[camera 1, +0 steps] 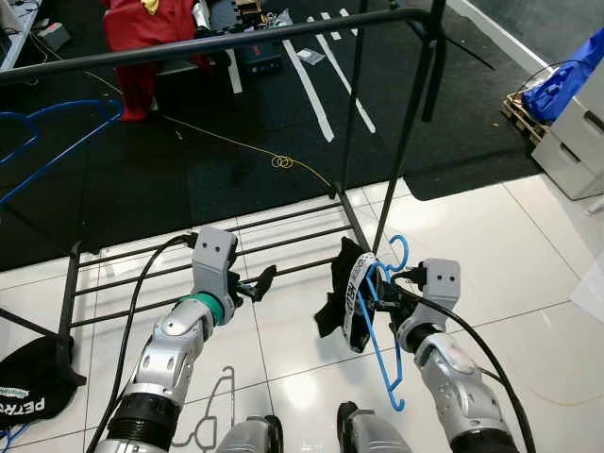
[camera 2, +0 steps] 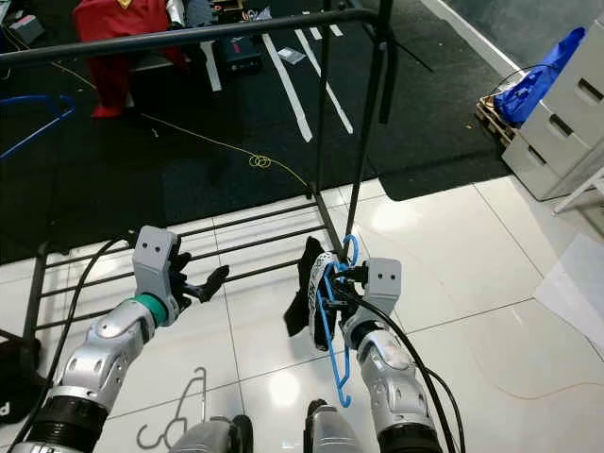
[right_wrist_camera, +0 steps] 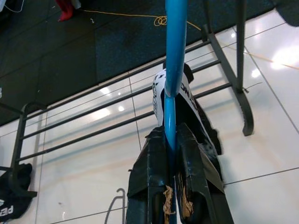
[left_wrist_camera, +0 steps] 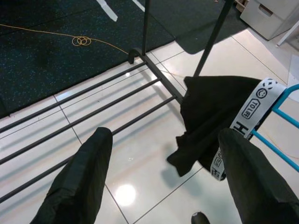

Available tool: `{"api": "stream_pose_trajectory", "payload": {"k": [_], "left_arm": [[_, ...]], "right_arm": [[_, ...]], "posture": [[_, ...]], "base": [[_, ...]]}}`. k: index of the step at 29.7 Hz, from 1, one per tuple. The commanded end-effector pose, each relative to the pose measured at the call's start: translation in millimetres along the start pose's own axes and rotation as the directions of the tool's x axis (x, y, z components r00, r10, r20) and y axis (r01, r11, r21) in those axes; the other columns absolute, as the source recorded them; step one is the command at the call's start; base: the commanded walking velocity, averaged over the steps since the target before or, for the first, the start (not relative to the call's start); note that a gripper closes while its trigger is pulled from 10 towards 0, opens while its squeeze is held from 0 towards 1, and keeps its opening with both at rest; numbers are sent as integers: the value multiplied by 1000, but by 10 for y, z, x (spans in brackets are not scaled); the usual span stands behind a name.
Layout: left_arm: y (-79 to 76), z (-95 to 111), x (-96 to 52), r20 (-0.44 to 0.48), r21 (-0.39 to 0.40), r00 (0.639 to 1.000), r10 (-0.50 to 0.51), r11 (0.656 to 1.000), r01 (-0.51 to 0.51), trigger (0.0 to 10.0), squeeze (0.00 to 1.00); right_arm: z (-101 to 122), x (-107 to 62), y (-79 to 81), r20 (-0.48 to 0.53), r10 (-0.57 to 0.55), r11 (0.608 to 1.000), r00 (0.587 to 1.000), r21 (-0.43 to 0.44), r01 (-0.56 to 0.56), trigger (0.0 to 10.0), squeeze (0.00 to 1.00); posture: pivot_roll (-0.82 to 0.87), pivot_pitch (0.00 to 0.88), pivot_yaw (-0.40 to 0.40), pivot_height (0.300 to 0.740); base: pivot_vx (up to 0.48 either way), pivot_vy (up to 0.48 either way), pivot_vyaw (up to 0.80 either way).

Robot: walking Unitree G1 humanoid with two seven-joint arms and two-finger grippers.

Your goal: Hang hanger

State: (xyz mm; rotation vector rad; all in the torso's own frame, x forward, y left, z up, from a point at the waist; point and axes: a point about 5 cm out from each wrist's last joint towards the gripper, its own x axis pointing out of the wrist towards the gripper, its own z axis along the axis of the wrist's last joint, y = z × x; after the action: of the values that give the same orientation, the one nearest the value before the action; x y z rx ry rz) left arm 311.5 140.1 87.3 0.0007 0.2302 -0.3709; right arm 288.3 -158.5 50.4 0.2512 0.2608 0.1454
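Hanging has yet to happen: the blue plastic hanger (camera 1: pixel 382 344), carrying a black garment with a white printed band (camera 1: pixel 351 294), sits low over the white tiled floor (camera 1: pixel 528 274), pinched tight between the fingers of the right gripper (right_wrist_camera: pixel 170 179), well below the black metal top rail of the clothes rack (camera 1: pixel 217 42). The left gripper (left_wrist_camera: pixel 163 177) hovers beside the garment with its fingers spread wide and nothing in them. Lifting the hook up onto the rail remains. The rack's black upright post (camera 1: pixel 406 142) stands just behind the hanger and may obstruct the lift; a grey wire hanger (camera 1: pixel 212 415) lies on the floor, and another blue hanger (camera 1: pixel 57 142) hangs at the far left.
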Motion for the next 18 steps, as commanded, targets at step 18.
{"api": "stream_pose_trajectory", "payload": {"k": [18], "left_arm": [[-4,-42,6,-19,-29,1000,1,1000,-1,10000,0]], "right_arm": [[-25,-8,-16,-15,-6,1000,1000,17,6,10000,0]], "posture": [[20,148,105,740]], "base": [[0,0,0]]}}
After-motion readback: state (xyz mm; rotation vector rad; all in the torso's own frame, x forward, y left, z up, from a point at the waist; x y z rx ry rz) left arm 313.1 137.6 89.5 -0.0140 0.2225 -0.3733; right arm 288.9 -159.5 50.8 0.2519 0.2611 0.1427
